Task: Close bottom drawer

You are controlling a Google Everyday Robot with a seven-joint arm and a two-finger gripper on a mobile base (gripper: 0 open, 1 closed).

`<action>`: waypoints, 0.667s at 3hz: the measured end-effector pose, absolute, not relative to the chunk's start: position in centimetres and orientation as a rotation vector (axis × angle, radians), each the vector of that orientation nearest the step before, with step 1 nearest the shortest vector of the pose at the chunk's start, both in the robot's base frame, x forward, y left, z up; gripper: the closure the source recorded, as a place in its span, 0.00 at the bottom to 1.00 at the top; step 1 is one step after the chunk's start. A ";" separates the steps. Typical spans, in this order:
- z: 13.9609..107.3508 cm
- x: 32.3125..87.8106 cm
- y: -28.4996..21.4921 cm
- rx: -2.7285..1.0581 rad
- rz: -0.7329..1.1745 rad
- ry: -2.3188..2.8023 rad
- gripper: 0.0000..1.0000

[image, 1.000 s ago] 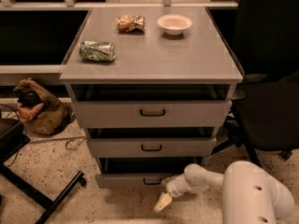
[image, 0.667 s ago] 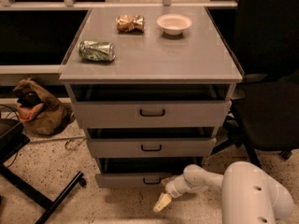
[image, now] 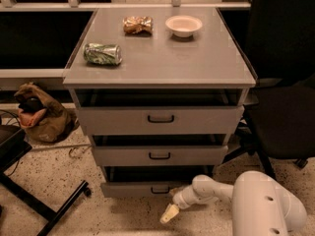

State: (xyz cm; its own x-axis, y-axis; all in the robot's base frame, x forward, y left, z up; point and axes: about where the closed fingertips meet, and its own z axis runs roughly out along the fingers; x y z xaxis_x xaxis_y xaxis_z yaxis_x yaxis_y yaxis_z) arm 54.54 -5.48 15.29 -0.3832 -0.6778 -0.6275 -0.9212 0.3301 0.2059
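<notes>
**Asker:** Where is your gripper?

**Robot:** My gripper (image: 170, 214) hangs low near the floor, below the front edge of the worktop (image: 162, 75) and toward its right corner. Its pale tip points down and left, just in front of the bottom drawer (image: 130, 189). My jaws are spread wide.

**Asker:** And the drawer itself?

**Robot:** It is the lowest of three grey fronts under the worktop's front edge. It stands partly pulled out, with a dark gap above its panel.

**Asker:** What sits on top?

**Robot:** A crushed green can (image: 102, 53) lies near the left edge. A crumpled gold wrapper (image: 138, 24) and a white bowl (image: 183, 25) sit near the back edge, the bowl nearer the right corner.
</notes>
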 end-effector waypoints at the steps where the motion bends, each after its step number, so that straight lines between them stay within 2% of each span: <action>1: 15.1 54.7 -6.2 -1.375 0.753 2.176 0.00; 2: 15.5 55.1 -6.9 -1.344 0.728 2.183 0.00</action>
